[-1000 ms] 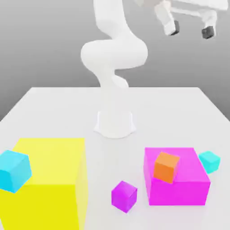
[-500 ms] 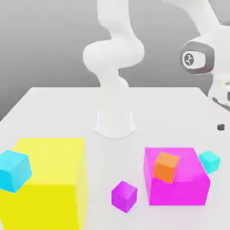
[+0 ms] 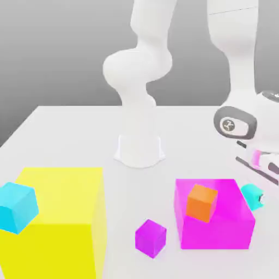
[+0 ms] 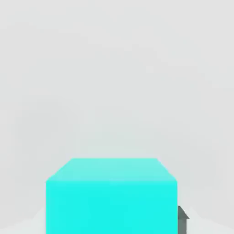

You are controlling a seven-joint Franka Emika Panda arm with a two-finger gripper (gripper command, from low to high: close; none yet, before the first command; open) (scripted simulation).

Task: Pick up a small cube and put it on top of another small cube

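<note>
The jaws [image 4: 117, 221] are down at the small turquoise-green cube [image 4: 111, 205], but whether they are spread or pinching it I cannot tell. In the hand view a dark piece of the jaws lies right against one side face of the cube, or just beside it; the cube's far side from that piece gives no clear contact. The cube's top edges run square to the hand. In the exterior view a small part of the jaws overlaps the cube's side toward the exterior view's right.

The cube is low at the worktop [image 3: 180, 136], near the magenta block [image 3: 215, 234], beside its edge toward the exterior view's right. Above the cube is the white hand, with the arm's dark-ringed wrist [image 3: 235, 122] next to it; the arm arches over from its base [image 3: 139, 152] at the middle of the worktop.

A small orange cube [image 3: 201, 203] appears over the magenta block, turned at an angle. Nearer the exterior view's middle is a small purple cube [image 3: 150, 238], also turned, apart from the block. Toward the exterior view's left stands the large yellow block [image 3: 49, 240], with the bigger sky-blue cube [image 3: 17, 207] overlapping its edge; whether they touch I cannot tell.
</note>
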